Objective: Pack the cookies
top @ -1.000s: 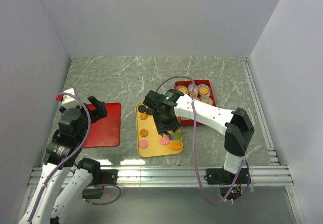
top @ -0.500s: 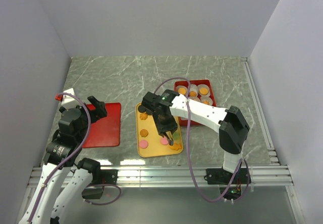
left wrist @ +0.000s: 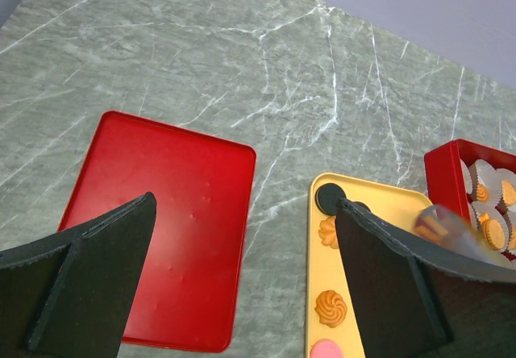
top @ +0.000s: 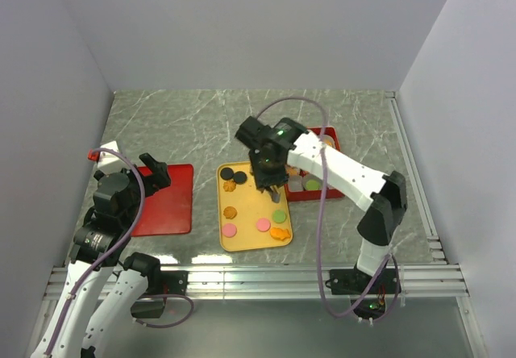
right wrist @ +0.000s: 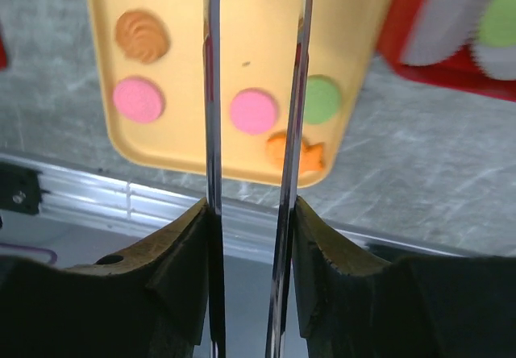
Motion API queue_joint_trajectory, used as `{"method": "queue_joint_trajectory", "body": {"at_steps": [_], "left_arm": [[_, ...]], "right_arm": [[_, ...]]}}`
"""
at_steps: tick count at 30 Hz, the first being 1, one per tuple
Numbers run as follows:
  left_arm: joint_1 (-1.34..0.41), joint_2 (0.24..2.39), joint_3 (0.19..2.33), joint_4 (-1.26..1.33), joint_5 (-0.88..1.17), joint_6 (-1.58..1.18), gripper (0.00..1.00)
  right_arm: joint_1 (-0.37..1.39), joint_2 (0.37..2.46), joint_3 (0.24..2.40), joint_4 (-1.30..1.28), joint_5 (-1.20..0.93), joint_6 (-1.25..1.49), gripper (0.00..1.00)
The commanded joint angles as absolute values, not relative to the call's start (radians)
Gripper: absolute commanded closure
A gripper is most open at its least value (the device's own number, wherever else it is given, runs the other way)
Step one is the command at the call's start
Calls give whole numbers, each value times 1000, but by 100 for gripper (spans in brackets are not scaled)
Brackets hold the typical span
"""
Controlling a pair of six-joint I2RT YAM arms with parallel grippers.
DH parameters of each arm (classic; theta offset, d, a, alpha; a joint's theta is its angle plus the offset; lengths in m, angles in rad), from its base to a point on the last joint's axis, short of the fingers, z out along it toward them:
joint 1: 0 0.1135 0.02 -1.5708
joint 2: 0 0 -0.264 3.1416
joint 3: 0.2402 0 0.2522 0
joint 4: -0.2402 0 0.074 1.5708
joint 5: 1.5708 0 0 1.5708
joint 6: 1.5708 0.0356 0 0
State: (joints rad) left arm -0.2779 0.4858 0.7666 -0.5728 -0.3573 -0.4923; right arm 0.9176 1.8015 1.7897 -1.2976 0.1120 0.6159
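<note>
**Right arm moved from the yellow tray's near end to its far right edge; grasp unconfirmed.**

Over the last second the right gripper (top: 270,184) has been raised from the near right corner of the yellow tray (top: 250,201) and carried to its far right edge, beside the red box (left wrist: 442,176). A transfer toward the box is judged to be under way. Its blades are seen narrowly parted, but whether a cookie is pinched at the tips cannot be told. Several cookies (top: 264,225) remain loose on the tray, and others are already seated in the box's paper cups (left wrist: 482,174). The left gripper (left wrist: 243,205) is held wide open and empty over the red lid (top: 165,201), left of the tray. The box stands just beside the tray's right edge, so little clearance is left there. Bare tabletop is available beyond the tray's far edge, and the metal rail (top: 242,277) runs close to its near edge.
</note>
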Motion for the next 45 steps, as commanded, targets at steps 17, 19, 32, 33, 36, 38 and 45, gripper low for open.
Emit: {"method": "queue_joint_trajectory", "body": {"at_steps": [17, 19, 32, 33, 36, 38, 45], "left_arm": [[-270, 506, 769, -541, -311, -477, 1], [-270, 511, 769, -540, -305, -476, 1], [-272, 517, 765, -540, -305, -477, 1], [-272, 517, 767, -540, -305, -477, 1], [-272, 517, 767, -540, -305, -477, 0], [-272, 517, 767, -541, -307, -479, 1], [-272, 520, 765, -540, -302, -479, 0]], "right_arm": [[428, 1347, 1312, -1244, 190, 488, 57], [417, 1338, 1281, -1224, 170, 486, 57], [396, 1356, 1230, -1180, 192, 471, 46], [393, 1358, 1230, -1181, 192, 471, 44], [387, 1362, 1236, -1180, 189, 463, 43], [384, 1365, 1244, -1183, 189, 460, 43], [383, 1364, 1341, -1236, 192, 471, 44]]}}
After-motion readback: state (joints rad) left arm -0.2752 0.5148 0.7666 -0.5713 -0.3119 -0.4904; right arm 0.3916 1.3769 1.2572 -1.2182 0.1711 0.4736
